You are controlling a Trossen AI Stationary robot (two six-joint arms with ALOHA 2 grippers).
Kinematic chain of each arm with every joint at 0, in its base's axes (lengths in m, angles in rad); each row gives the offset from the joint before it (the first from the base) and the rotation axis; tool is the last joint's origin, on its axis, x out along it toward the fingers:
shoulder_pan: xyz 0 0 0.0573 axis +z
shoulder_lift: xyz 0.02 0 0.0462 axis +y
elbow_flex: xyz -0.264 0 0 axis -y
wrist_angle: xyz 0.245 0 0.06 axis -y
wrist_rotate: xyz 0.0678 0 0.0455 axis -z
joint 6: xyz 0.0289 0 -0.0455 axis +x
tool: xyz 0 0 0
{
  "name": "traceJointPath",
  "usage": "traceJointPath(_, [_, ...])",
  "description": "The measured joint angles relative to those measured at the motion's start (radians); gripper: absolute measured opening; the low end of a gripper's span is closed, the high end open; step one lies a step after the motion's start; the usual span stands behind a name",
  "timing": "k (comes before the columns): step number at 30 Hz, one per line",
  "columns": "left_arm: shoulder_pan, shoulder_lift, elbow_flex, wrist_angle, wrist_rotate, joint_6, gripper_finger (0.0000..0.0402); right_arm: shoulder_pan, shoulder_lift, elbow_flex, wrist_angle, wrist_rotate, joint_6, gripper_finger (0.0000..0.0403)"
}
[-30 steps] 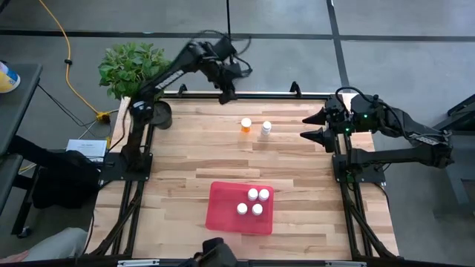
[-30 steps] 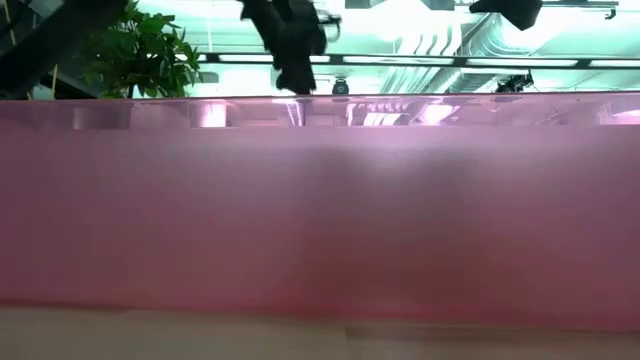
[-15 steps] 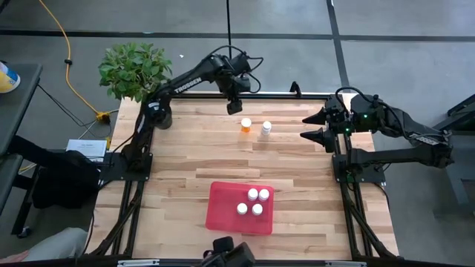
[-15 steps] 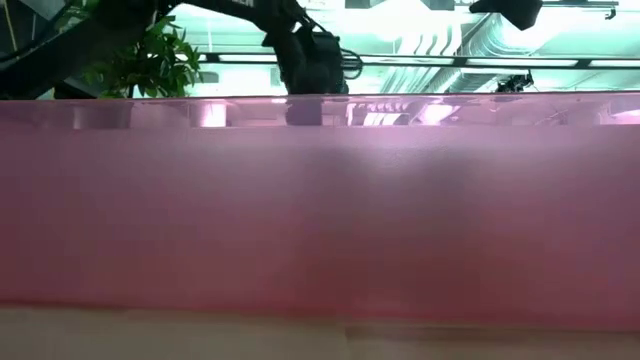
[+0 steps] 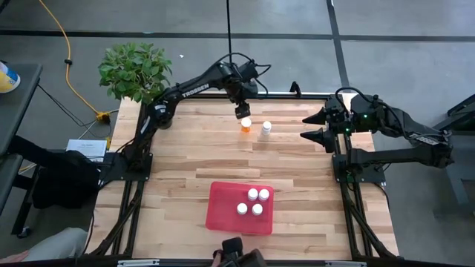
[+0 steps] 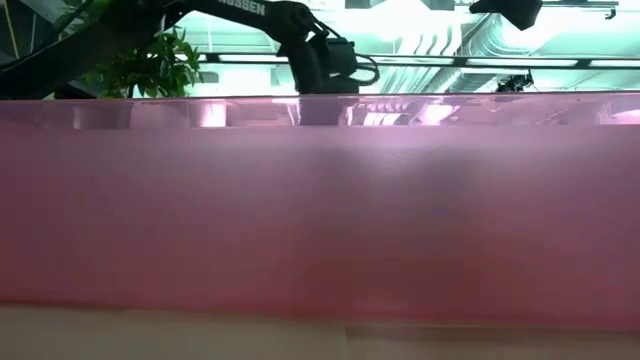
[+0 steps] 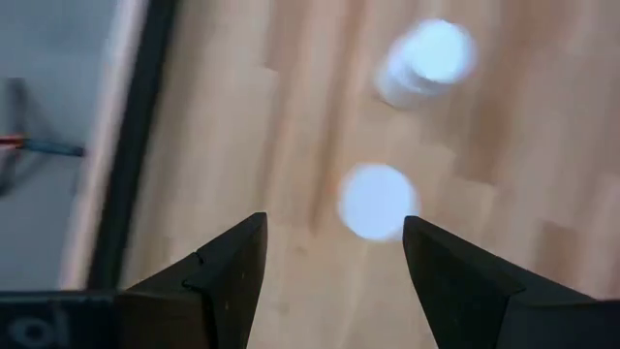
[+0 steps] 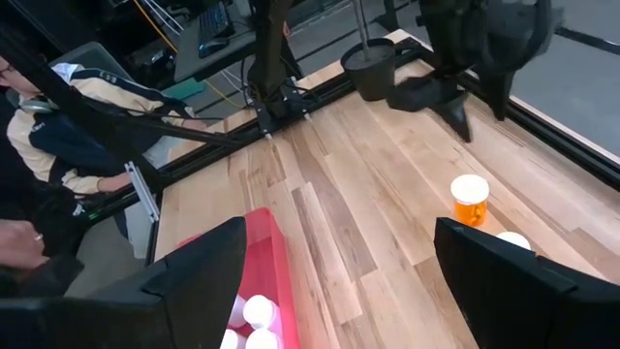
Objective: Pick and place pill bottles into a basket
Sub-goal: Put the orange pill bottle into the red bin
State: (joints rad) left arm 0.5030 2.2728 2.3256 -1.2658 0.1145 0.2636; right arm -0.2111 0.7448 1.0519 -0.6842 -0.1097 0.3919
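Note:
The orange bottle and a white bottle stand upright on the wood table near its far edge. The red-pink basket lies near the near edge and holds several white bottles. My left gripper is open just above and on the far side of the orange bottle. In the left wrist view that bottle's white cap shows just ahead of the gap between the fingers, with the white bottle beyond. My right gripper waits open at the table's right edge, empty.
A black plant pot with a green plant stands at the far left corner. The basket's wall fills the low view. A person sits beyond the table's left side. Bare wood lies between the bottles and the basket.
My left gripper has come from the table's far edge toward the near edge and a little right, going down, and now hangs over the orange bottle. The bottles and the basket have stayed where they were.

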Motion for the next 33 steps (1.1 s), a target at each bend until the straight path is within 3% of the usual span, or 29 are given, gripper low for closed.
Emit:
traceJointPath(3, [-0.007, 0.006, -0.001, 0.008, -0.075, -0.032, 0.0276, 0.0, 0.0, 0.0, 0.0, 0.0, 0.001, 0.0323])
traceJointPath(9, [-0.02, 0.006, -0.001, 0.01, -0.079, -0.041, 0.0283, 0.0, 0.0, 0.0, 0.0, 0.001, 0.0, 0.0323])
traceJointPath(21, [-0.032, 0.049, 0.0, -0.021, -0.038, -0.154, 0.0395, 0.0, 0.0, 0.0, 0.0, 0.003, 0.0, 0.0323])
traceJointPath(33, [-0.034, 0.101, -0.001, -0.018, 0.006, -0.266, 0.0383, 0.0, 0.002, 0.0, -0.008, 0.002, 0.003, 0.0323])
